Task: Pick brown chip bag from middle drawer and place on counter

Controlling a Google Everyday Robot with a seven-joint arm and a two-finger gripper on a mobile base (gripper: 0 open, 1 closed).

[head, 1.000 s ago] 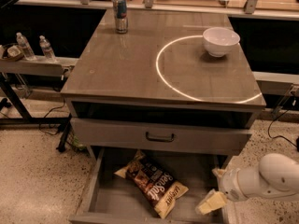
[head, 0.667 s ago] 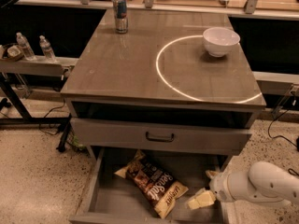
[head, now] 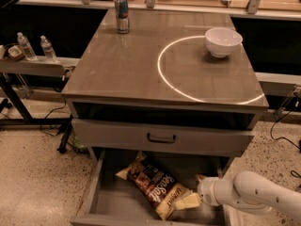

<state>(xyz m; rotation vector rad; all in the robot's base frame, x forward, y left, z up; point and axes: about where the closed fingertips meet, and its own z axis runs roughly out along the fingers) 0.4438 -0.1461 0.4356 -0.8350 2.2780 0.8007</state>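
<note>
The brown chip bag (head: 153,185) lies flat and slanted on the floor of the open middle drawer (head: 110,202), its dark front up and its tan ends showing. My gripper (head: 188,201) reaches in from the right on a white arm (head: 254,194), low inside the drawer and right at the bag's near right end. I cannot tell whether it touches the bag. The counter (head: 127,65) above is grey-brown, with a bright ring of light on its right half.
A white bowl (head: 222,41) stands at the counter's back right and a drink can (head: 122,14) at its back left. A shut drawer front with a dark handle (head: 161,138) overhangs the open drawer. Two water bottles (head: 35,47) stand on a shelf at the left.
My gripper has moved left across the drawer, from near its right wall up to the bag's near end. The bag, bowl and can have not moved.
</note>
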